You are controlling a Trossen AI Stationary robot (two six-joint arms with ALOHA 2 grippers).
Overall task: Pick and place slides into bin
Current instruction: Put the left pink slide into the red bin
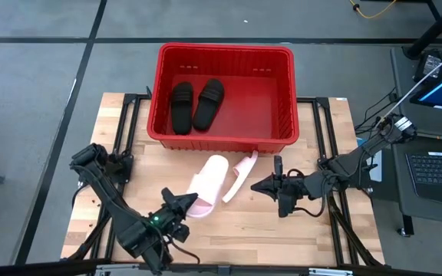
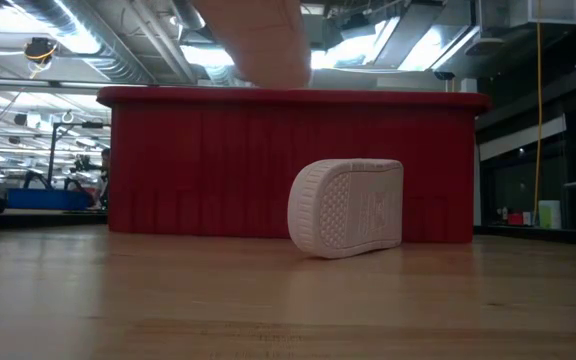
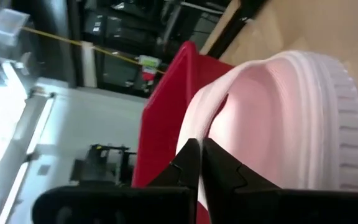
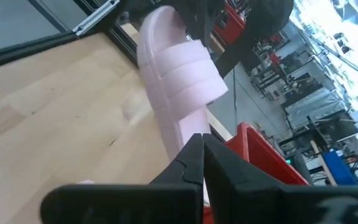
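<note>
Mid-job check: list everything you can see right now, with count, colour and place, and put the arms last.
black slides: two, matte black, side by side in the bin, toward its left end.
pink slide held: one, pale pink, in front of the bin, lifted off the table by the left gripper.
pink slide on edge: one, pale pink, standing on its side on the table just in front of the bin, sole facing the low camera.
bin: one, bright red, at the table's far edge.
table: one, light wood.
left gripper: shut on the held pink slide's near end.
right gripper: shut, empty, beside the pink slides.
</note>
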